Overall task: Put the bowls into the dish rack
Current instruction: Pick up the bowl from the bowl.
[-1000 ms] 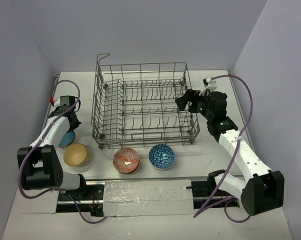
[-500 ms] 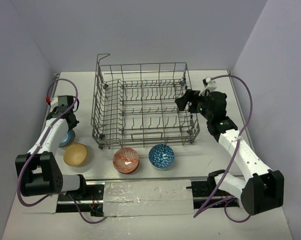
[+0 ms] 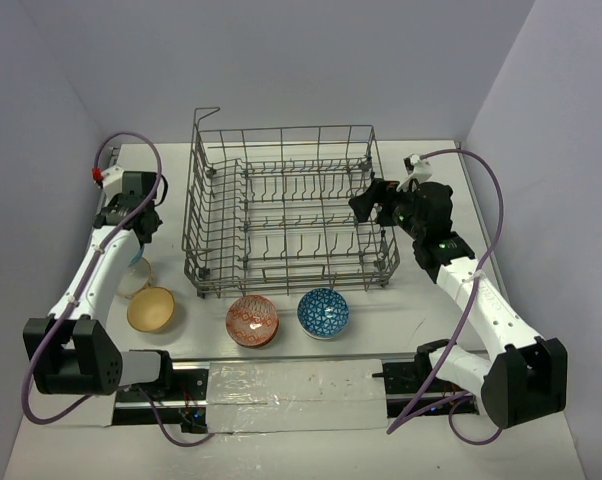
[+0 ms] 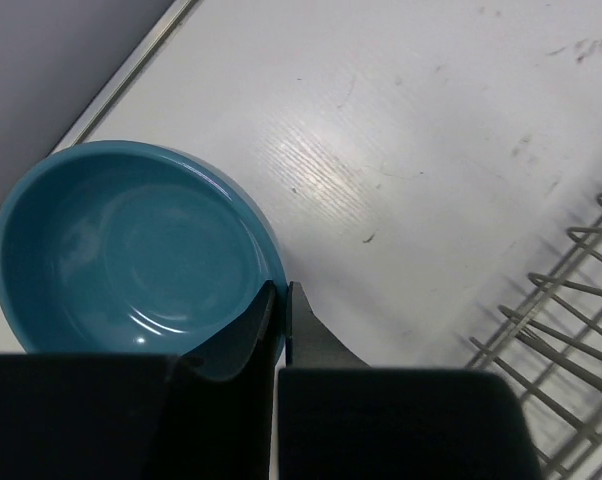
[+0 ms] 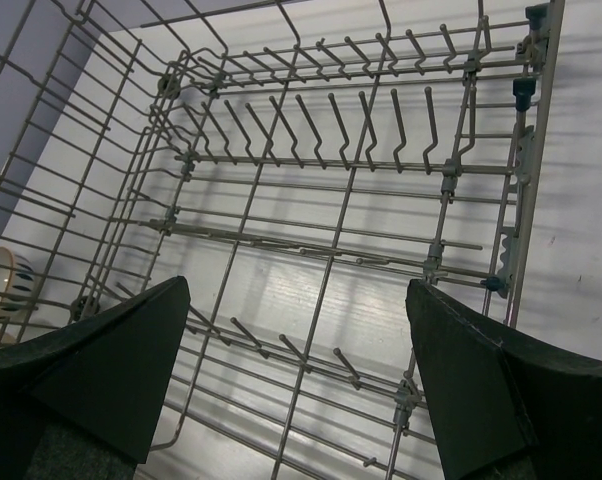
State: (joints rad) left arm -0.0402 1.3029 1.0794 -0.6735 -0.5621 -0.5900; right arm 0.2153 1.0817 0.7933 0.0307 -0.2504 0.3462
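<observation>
Teal bowl (image 4: 131, 250), empty, is clamped at its rim by the left hand (image 4: 281, 300); so thin a pinch could let it tilt and slip, or clip the wall of the rack (image 3: 281, 212) to that hand's right. The rack holds nothing; above it hovers the right hand (image 5: 296, 290), jaws apart.

The dish rack (image 3: 286, 213) is thin grey metal wire with a dull, slightly coated look. The teal bowl (image 4: 131, 250) is smooth and glossy and catches soft highlights, like glazed ceramic. The table (image 4: 401, 120) is white and matt, faintly grained and scuffed. The red bowl (image 3: 252, 320) and blue bowl (image 3: 323, 312) carry fine patterns on smooth surfaces. The tan bowl (image 3: 150, 309) looks plain and satin.
</observation>
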